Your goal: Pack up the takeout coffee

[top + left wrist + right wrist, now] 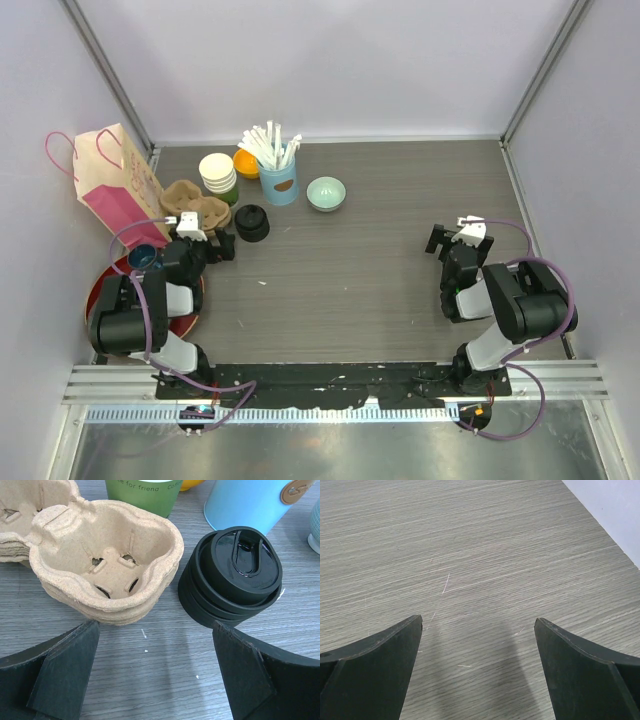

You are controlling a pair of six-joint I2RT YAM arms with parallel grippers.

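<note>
Well, the cups (217,172) stand stacked, their count unclear; lids (232,575) sit stacked beside the empty carrier (105,565). Both jaws spread wide, gripping nothing.

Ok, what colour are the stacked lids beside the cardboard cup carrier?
Black; the lids show best in the left wrist view.

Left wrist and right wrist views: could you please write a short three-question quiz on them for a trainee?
1. True or false: the left gripper is shut on the black lids.
2. In the left wrist view, what stands left of the lids? A) a cardboard cup carrier B) a spoon C) a plate
3. Fill in: the right gripper is open above the ____.
Key: 1 false, it is open; 2 A; 3 table.
</note>
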